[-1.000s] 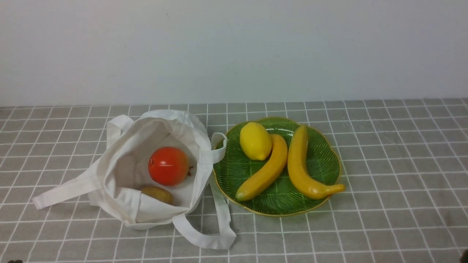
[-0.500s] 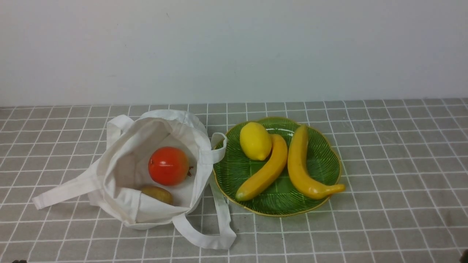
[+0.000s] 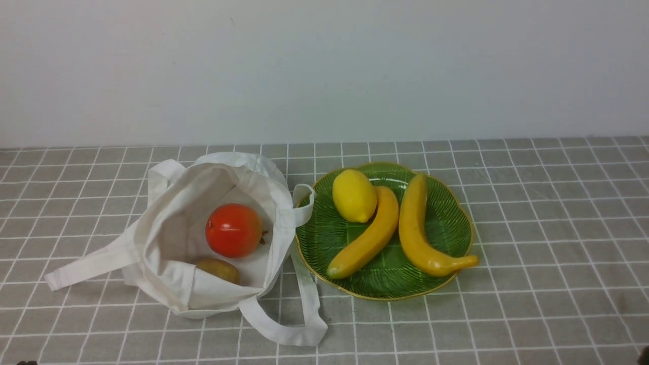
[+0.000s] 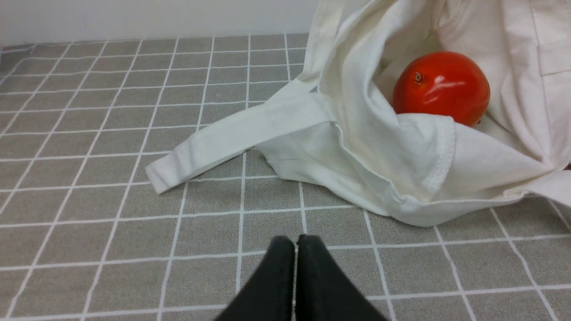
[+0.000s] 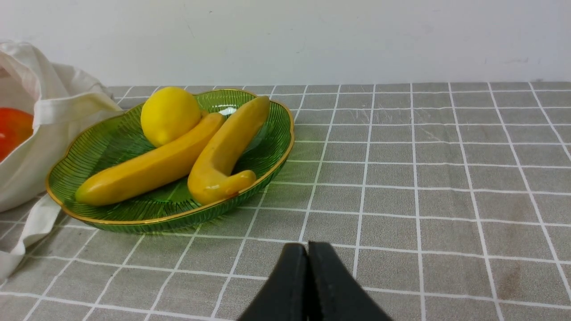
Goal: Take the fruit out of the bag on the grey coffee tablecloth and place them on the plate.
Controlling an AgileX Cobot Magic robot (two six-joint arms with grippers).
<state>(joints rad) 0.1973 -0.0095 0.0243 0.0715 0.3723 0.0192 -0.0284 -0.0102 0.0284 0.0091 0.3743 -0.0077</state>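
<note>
Five fruits: bright yellow lemon (image 3: 354, 195), round red-orange fruit (image 3: 233, 230), small brown oval fruit (image 3: 218, 269), two bananas.
Lemon: on the glossy green leaf-shaped plate (image 3: 446, 223), touching one of two long yellow bananas (image 3: 368, 236).
Red-orange and brown fruits: inside the open off-white cloth tote bag (image 3: 167, 238), the brown one half hidden by a fold.
Bag: just left of the plate, one strap over its rim, both on the grey white-gridded tablecloth (image 3: 547, 253).
My left gripper (image 4: 295, 243): jaws together, empty, above cloth near the bag.
My right gripper (image 5: 308, 249): jaws together, empty, near the plate.
</note>
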